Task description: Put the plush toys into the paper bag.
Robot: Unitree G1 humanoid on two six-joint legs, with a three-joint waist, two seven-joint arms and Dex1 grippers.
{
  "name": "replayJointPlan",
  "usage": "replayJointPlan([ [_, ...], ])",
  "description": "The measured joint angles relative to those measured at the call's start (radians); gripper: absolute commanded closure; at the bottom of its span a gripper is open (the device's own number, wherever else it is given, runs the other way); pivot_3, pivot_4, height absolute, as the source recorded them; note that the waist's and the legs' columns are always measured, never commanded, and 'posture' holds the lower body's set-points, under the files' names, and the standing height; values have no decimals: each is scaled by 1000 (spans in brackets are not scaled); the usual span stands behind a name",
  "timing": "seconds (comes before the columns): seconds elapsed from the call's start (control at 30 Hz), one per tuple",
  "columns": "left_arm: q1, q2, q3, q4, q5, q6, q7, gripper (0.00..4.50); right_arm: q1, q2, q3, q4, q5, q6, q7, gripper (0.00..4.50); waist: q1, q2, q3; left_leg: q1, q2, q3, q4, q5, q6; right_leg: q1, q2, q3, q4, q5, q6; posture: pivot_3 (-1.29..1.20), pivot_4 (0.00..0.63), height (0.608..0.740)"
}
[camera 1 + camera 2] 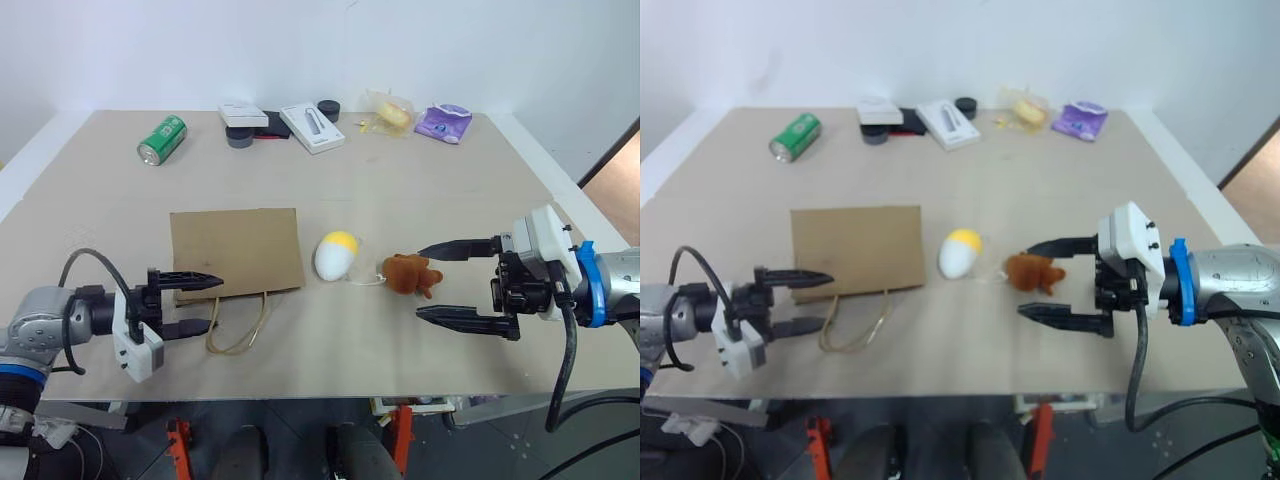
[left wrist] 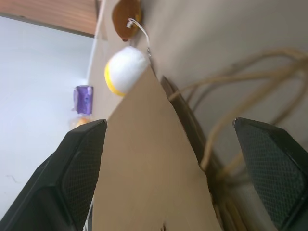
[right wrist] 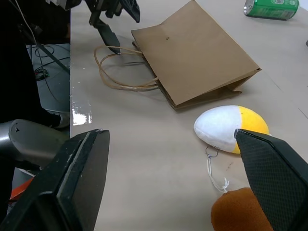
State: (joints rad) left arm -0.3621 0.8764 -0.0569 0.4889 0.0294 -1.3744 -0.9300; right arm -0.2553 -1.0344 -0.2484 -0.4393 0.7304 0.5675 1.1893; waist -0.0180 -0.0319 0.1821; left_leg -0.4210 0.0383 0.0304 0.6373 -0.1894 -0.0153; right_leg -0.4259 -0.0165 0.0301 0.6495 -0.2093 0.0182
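my right gripper point(image 1: 452, 282) hangs wide apart, brown plush point(image 1: 410, 273) just off its tips: soft, light, i'd pinch its body. left gripper point(image 1: 190, 303) spread at the flat, floppy paper bag point(image 1: 236, 250).

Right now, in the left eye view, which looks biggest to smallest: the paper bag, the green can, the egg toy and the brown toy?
1. Paper bag
2. Egg toy, green can and brown toy: too alike to rank.

No text, brand or number can be read. The green can point(image 1: 162, 139) at upper left carries white markings too small to make out, and the purple packet point(image 1: 443, 123) at upper right shows a pale label that stays illegible.
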Motion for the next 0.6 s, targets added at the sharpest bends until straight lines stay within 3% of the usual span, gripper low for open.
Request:
replayJointPlan([
  [0.07,4,-18,-28,-29,21,29,31,144,0,0,0,-7,4,2,-10,0,0,0,0,0,0,0,0,0,0,0,0,0,0,0,0,0,150,740],
  [0.17,5,-24,-45,-38,36,48,51,937,0,0,0,-10,9,4,-16,0,0,0,0,0,1,0,0,0,0,0,1,0,0,0,0,0,150,740],
  [0.2,6,-24,-61,-38,42,65,66,1510,0,0,0,-10,12,10,-19,0,0,0,0,0,1,0,0,0,0,0,2,0,0,1,-1,0,150,740],
  [0.27,7,-24,-67,-38,42,75,80,1973,0,0,0,-13,14,15,-26,0,0,0,0,0,2,0,0,0,0,0,2,0,0,1,-1,0,150,740],
  [0.43,7,-25,-90,-60,40,126,120,4469,0,1,0,-28,28,24,-47,0,0,0,0,0,4,2,1,0,0,0,2,0,0,2,-2,0,150,740],
  [0.6,16,-38,-97,-190,-21,258,146,4469,-3,35,6,-55,52,45,-94,0,0,0,0,0,7,8,1,0,0,0,2,0,0,2,-1,0,150,740],
])
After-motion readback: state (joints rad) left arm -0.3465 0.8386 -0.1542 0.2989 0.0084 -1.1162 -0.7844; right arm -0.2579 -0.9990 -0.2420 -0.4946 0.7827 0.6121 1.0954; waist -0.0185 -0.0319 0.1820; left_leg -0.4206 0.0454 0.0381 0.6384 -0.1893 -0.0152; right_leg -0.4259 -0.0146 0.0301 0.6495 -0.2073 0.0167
